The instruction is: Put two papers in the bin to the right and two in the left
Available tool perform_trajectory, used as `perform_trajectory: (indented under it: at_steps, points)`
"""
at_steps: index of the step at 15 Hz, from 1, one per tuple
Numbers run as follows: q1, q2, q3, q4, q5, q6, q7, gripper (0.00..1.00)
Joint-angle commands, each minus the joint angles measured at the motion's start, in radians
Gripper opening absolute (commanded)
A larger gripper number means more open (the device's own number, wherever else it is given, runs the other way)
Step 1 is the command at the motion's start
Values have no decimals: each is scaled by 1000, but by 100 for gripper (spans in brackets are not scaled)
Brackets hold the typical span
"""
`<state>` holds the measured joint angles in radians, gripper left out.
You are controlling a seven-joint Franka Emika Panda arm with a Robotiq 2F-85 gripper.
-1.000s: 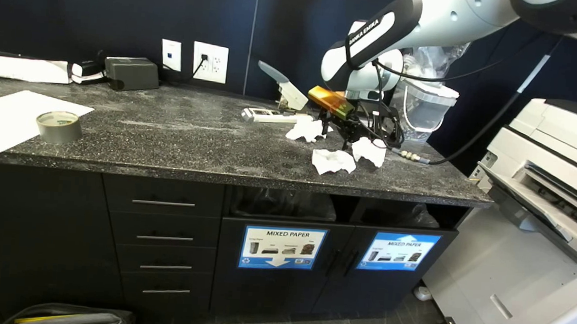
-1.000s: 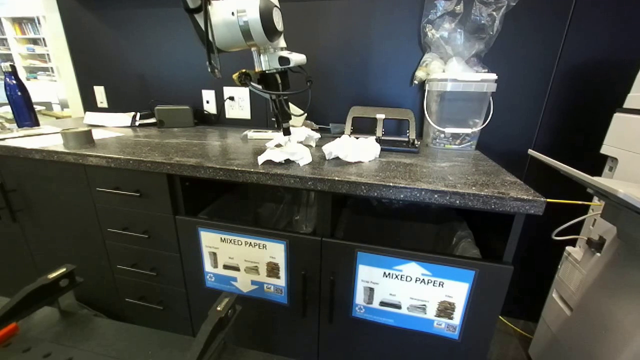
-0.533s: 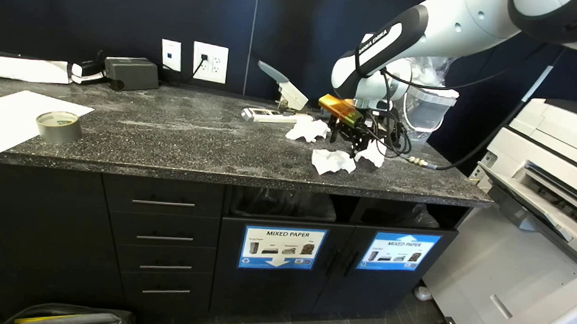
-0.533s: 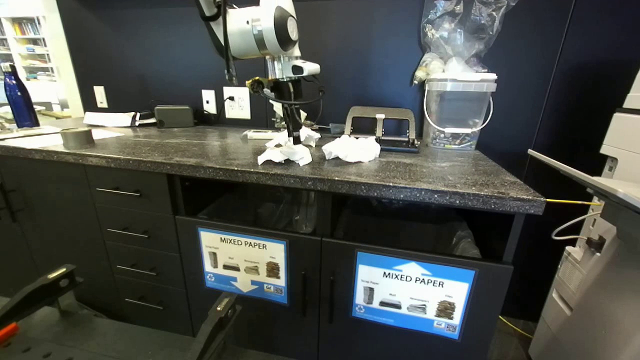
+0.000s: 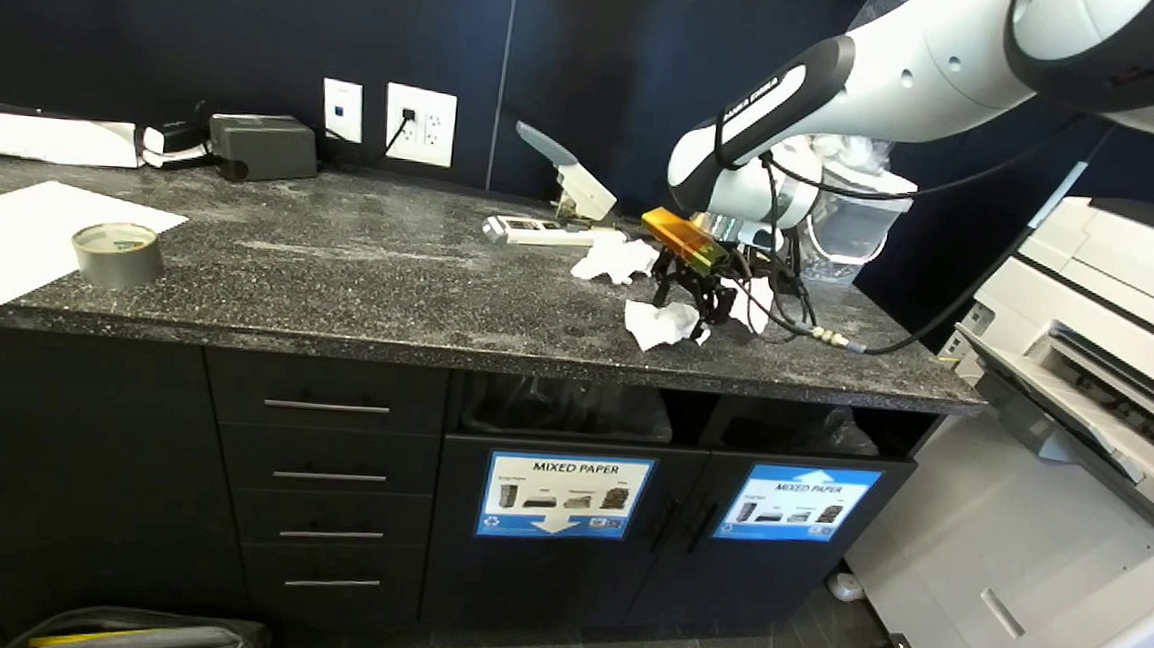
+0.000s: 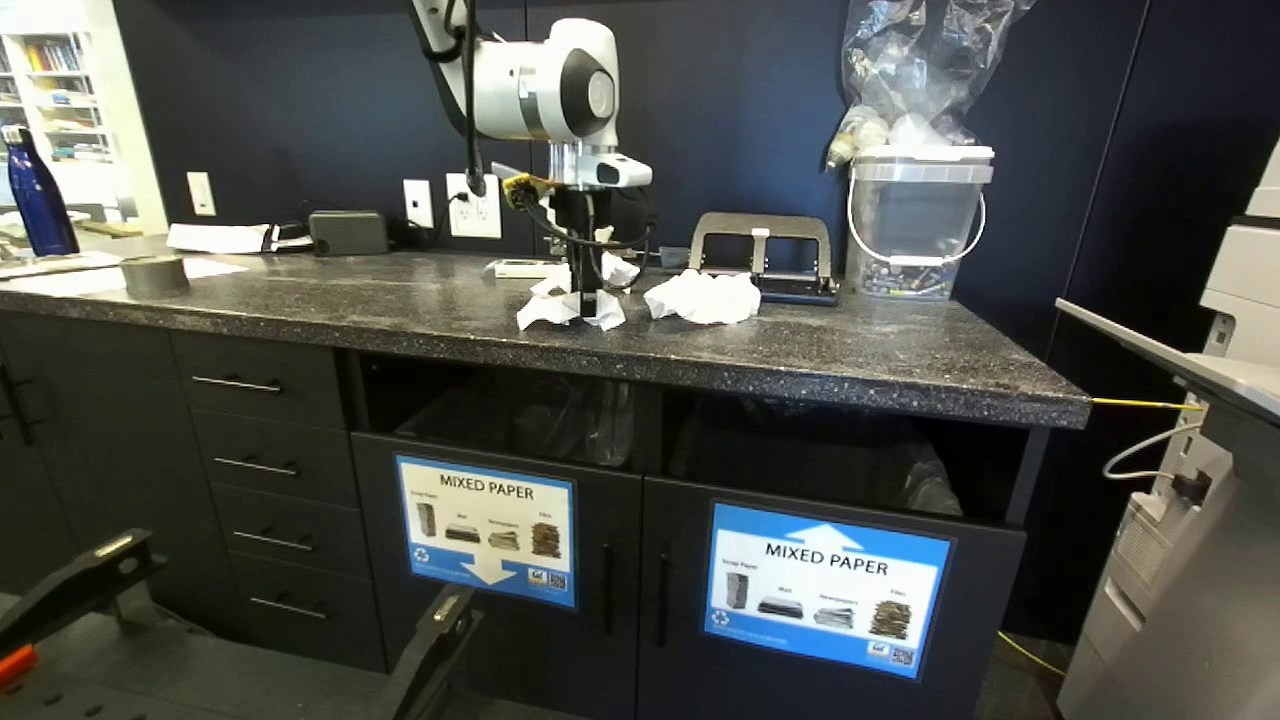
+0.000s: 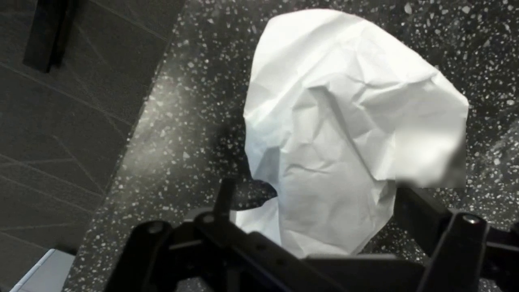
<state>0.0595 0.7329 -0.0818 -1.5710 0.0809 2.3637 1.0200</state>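
Crumpled white paper point(image 7: 336, 134) lies near the front edge of a dark speckled countertop point(image 5: 369, 291), with a gripper point(image 7: 314, 190) pointing down over it. In the wrist view the black fingers point(image 7: 417, 211) stand wide apart, one on either side of the paper, which rests on the counter between them. Whether either finger touches it, I cannot tell; one patch along the paper's edge is blurred. The gripper hangs from a white robot arm point(image 5: 913, 79) that reaches in from the upper right in an exterior view.

Two more crumpled pieces sit on the same counter. The second wad point(image 5: 613, 258) lies farther back, nearer the wall point(image 6: 720, 120), and the third wad point(image 6: 703, 297) lies to the right of the gripper in an exterior view, just in front of a hole punch point(image 6: 762, 225).

Below the counter, in both exterior views, two black cabinet bins stand side by side, each with a wide slot above its door. The left bin point(image 5: 536, 577) carries a pale sign point(image 5: 566, 497) framed in blue; the right bin point(image 5: 741, 585) carries a brighter blue sign point(image 5: 801, 503). Clear plastic point(image 5: 572, 411) shows inside the left slot.

At the left end of the counter are a flat white sheet point(image 5: 32, 226) and a roll of tape point(image 5: 118, 261). Toward the right end, against the wall, stands a clear bucket point(image 6: 910, 215), with a stuffed plastic bag point(image 6: 910, 60) showing above it. A pale printer point(image 5: 1035, 532) stands just beyond the counter, on the right.
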Motion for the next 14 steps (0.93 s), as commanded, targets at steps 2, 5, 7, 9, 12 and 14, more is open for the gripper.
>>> perform_trajectory:
  at_steps: [2, 5, 7, 9, 12, 14]
  points:
    - [-6, 39, 2, 46, 20, -3, -55, 100]
    - [-5, 48, 4, 49, 20, -4, -84, 72]
    - [-4, 49, 3, 47, 20, -6, -102, 58]
    - [-6, 47, 4, 46, 24, -10, -116, 42]
    - [-9, 38, 9, 34, 27, -16, -144, 21]
    - [-11, 18, 23, 1, 27, -10, -196, 6]
